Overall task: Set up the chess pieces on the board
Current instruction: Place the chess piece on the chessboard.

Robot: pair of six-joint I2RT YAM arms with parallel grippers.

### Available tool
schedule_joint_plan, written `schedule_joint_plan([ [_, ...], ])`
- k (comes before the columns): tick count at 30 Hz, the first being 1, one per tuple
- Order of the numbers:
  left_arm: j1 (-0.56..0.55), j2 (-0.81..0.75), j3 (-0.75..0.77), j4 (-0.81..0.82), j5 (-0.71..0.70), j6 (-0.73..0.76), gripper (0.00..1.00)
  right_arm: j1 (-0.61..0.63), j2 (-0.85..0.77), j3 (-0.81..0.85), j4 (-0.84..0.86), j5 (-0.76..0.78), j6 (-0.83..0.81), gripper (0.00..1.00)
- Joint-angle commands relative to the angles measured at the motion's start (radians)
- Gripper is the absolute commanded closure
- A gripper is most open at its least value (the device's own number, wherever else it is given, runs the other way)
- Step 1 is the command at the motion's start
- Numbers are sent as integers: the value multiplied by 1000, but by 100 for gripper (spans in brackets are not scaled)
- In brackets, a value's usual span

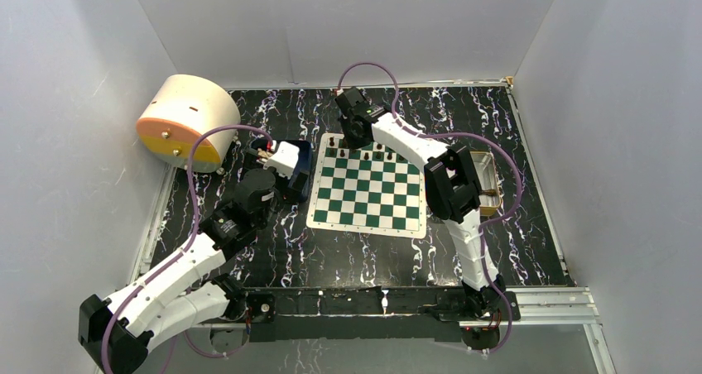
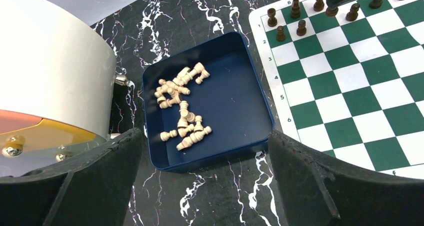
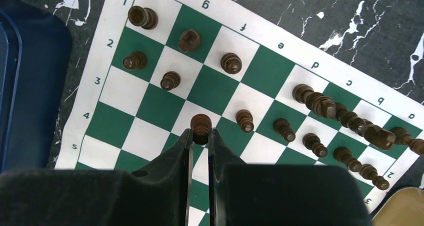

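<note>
The board (image 1: 364, 200) is a green and white checked mat in the middle of the table. Several dark chess pieces (image 3: 320, 106) stand or lie on its far rows, some bunched together near the right corner. My right gripper (image 3: 200, 131) hangs over the board's far left part, shut on one dark pawn (image 3: 201, 122) that pokes out between its fingertips. My left gripper (image 2: 206, 156) is open and empty, high over a blue tray (image 2: 240, 101) left of the board.
The blue tray holds several pale wooden chess pieces (image 2: 181, 103) lying loose. A big cream cylinder with an orange face (image 1: 186, 122) stands at the far left. A gold tin tray (image 1: 490, 179) sits to the right of the board, partly behind the right arm.
</note>
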Motion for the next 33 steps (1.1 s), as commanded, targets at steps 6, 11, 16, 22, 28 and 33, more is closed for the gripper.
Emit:
schedule_joint_plan([
  [6, -2, -17, -1, 20, -19, 4, 7, 8, 37, 52, 22, 45, -15, 80],
  [11, -2, -14, -2, 24, -14, 3, 7, 8, 50, 55, 24, 57, -18, 79],
  [16, -2, -12, -2, 23, -15, 4, 7, 8, 67, 53, 33, 63, -20, 78],
  [22, -2, -11, -1, 24, -10, 4, 7, 8, 74, 53, 47, 74, -22, 78],
  [28, -2, -7, -1, 20, -6, 6, 7, 9, 78, 48, 66, 77, -24, 79],
  [33, -2, -6, -1, 16, -2, 5, 7, 8, 83, 42, 80, 82, -24, 79],
])
